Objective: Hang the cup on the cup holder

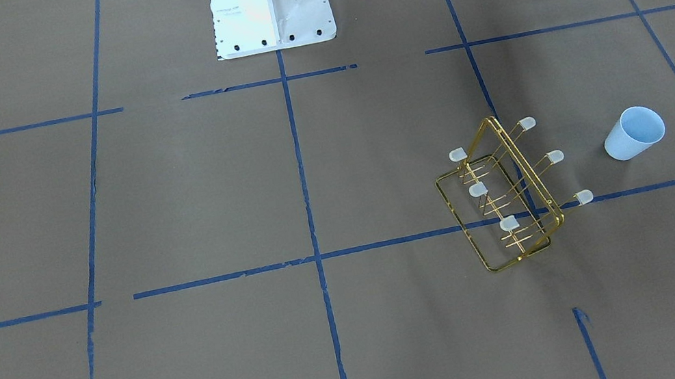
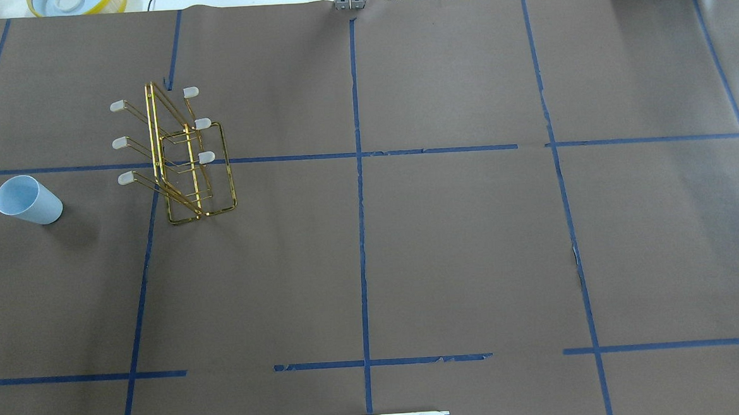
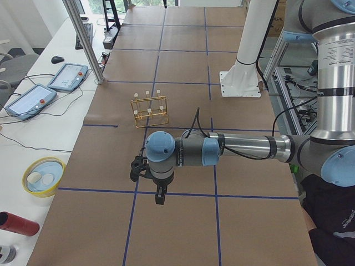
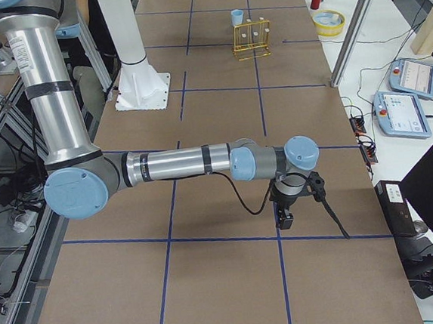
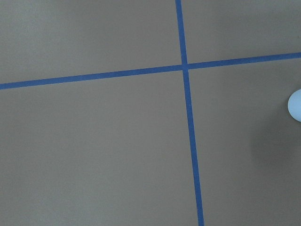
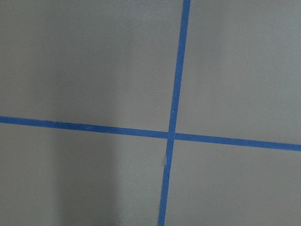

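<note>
The left claw (image 3: 160, 197) hangs over one end of the worktop (image 2: 410, 262) and the right claw (image 4: 284, 218) over the other. I cannot tell whether either is apart or together. Beyond the left claw and far from the right, the cup (image 2: 27, 200) stands upright, mouth up, long axis vertical. Farther on, near the cup but apart from it, the cup holder (image 2: 180, 160) stands with its long base running away from the robot.

Surface (image 2: 473, 259): brown paper cover, matt, smooth. Grid tape (image 2: 362, 233): blue, matt, edges frayed in spots. Cup holder (image 1: 508, 194): thin gold wire, metal, glossy. Prong caps (image 1: 527, 123): whitish, dull, plastic-like. Cup (image 1: 633, 132): pale blue plastic, smooth, satin sheen. Robot base (image 1: 270, 7): white painted metal, glossy. Right arm (image 4: 171, 166): brushed silver metal tube. Joint covers (image 4: 301, 153): blue, smooth.
</note>
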Tool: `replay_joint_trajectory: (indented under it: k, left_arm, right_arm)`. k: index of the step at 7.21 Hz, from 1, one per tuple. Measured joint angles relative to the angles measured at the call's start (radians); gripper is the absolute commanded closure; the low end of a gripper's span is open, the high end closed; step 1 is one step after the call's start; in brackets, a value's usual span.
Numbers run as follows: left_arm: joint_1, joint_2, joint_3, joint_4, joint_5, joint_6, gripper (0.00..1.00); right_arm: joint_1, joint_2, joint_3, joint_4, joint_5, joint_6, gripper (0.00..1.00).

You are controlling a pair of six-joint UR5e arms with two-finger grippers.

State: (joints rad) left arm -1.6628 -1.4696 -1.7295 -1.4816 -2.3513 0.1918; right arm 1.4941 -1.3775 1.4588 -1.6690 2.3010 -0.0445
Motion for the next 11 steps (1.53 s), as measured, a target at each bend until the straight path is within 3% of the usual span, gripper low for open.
replay_joint_trajectory:
  k: [11]
  left_arm:
    - [0.001,-0.041,0.011,-0.009,-0.001,-0.003,0.0]
  right_arm:
    - [0.0,0.0,0.0,0.0,0.0,0.0,0.0]
